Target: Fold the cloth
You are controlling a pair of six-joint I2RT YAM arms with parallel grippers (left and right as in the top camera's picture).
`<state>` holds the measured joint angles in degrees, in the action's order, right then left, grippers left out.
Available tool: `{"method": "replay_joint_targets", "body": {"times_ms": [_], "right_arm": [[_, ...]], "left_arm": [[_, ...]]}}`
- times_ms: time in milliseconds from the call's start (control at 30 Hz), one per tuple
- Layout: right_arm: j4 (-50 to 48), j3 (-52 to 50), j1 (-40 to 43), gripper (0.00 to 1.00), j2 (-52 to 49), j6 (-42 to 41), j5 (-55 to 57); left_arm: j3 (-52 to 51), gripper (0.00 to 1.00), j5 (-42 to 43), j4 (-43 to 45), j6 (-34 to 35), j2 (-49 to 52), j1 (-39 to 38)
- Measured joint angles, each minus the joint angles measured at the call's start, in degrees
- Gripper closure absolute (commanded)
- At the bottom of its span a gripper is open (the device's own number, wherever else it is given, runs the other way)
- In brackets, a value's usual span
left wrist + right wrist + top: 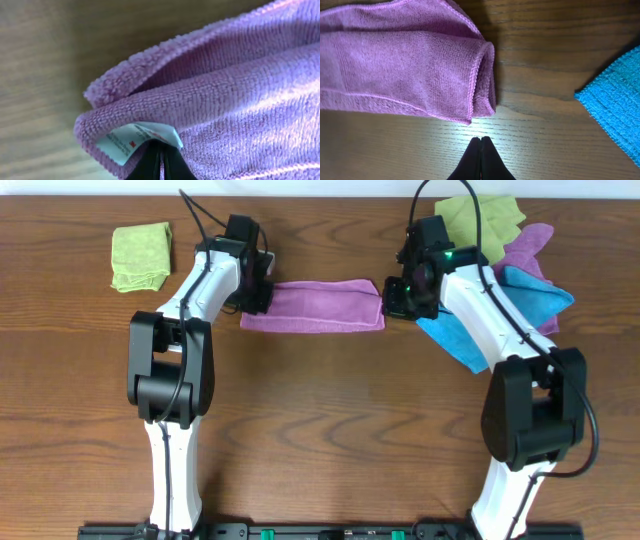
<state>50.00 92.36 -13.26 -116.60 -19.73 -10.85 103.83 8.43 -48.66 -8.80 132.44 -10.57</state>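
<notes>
The purple-magenta microfibre cloth (315, 306) is lying folded into a strip mid-table. The left gripper (160, 152) is pressing shut beneath its white tag (135, 141). The right gripper (480, 144), likewise pressed together, is hovering just off the other end, with a bright blue knitted cloth (615, 110) lying nearby.

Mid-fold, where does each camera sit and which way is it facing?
Overhead: fixed above the table, looking straight down; both arms show, left pincer and right pincer flanking the cloth.
Left wrist: on left arm, close on the cloth's white tag; shut pincer tips at bottom.
Right wrist: on right arm, facing down at the cloth's end and blue cloth; shut pincer tips at bottom.
Shared: all see the cloth.
</notes>
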Motion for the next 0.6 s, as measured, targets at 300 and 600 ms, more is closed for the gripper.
{"method": "replay_joint_targets", "body": {"times_ms": [300, 600], "right_arm": [[-5.0, 0.0, -0.4, 0.32, -0.1, 3.5, 0.2], [-9.3, 0.0, 9.5, 0.26, -4.5, 9.0, -19.7]], "left_arm": [[0.2, 0.94, -0.5, -2.7, 0.0, 0.0, 0.0], [0.2, 0.94, -0.7, -2.5, 0.0, 0.0, 0.0]]}}
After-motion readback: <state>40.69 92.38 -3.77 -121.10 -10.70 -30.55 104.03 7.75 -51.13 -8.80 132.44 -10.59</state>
